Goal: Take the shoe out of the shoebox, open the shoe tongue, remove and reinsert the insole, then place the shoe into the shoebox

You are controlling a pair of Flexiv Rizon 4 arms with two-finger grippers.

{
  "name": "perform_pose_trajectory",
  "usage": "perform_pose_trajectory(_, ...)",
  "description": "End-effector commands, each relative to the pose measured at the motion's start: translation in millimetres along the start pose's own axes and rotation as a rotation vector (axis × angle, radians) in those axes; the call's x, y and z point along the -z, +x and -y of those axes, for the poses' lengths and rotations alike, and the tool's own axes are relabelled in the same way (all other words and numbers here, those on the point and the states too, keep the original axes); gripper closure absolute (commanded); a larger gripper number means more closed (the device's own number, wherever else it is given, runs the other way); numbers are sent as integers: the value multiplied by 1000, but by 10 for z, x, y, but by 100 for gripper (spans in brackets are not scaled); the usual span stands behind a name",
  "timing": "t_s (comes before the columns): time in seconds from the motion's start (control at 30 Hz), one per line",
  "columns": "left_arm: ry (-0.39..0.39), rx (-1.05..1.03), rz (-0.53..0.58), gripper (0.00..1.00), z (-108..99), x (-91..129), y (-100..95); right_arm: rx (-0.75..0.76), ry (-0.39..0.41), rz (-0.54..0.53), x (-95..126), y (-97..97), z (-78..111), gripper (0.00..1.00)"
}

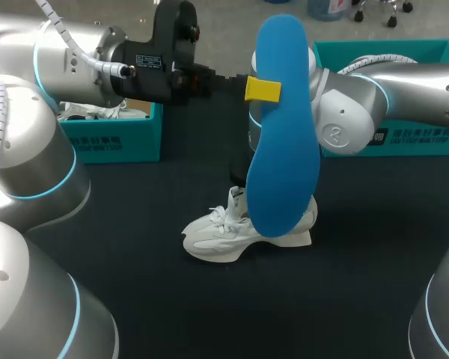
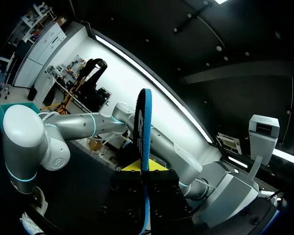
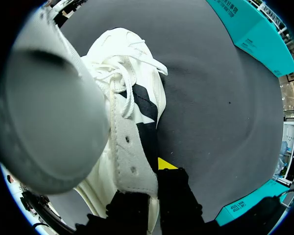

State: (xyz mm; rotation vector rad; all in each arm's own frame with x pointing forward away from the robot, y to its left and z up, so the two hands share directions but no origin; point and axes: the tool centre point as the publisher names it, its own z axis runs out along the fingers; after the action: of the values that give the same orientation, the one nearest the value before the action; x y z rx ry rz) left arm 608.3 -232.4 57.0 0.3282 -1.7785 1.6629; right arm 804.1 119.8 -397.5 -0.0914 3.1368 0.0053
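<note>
My left gripper (image 1: 263, 90) is shut on a blue insole (image 1: 283, 127) and holds it upright, high above the table. The left wrist view shows the insole (image 2: 145, 137) edge-on between the fingers of this gripper (image 2: 144, 169). Below it a white shoe (image 1: 239, 228) stands on the dark table. My right arm (image 1: 404, 90) comes down behind the insole, which hides its gripper in the head view. In the right wrist view my right gripper (image 3: 149, 181) is shut on the upper edge of the shoe (image 3: 132, 147), near the laces (image 3: 122, 93).
A teal shoebox (image 1: 112, 138) stands at the back left and another teal box (image 1: 396, 138) at the back right. The grey shoe tongue (image 3: 49, 107) covers part of the shoe in the right wrist view.
</note>
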Motion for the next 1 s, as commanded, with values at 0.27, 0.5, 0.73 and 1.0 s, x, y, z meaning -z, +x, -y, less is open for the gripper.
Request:
perform_pose_trajectory(0.27, 1, 0, 0, 100, 1, -16, -7, -31, -12, -14, -7, 17, -2, 100)
perform_pose_trajectory(0.5, 1, 0, 0, 100, 1, -16, -7, -194, 26, -66, 60, 53, -20, 100)
perform_pose_trajectory(0.73, 1, 0, 0, 100, 1, -16, -7, -480, -44, -98, 270, 135, -13, 100)
perform_pose_trajectory(1.0, 1, 0, 0, 100, 1, -16, -7, -705, -179, -95, 445, 287, -23, 100)
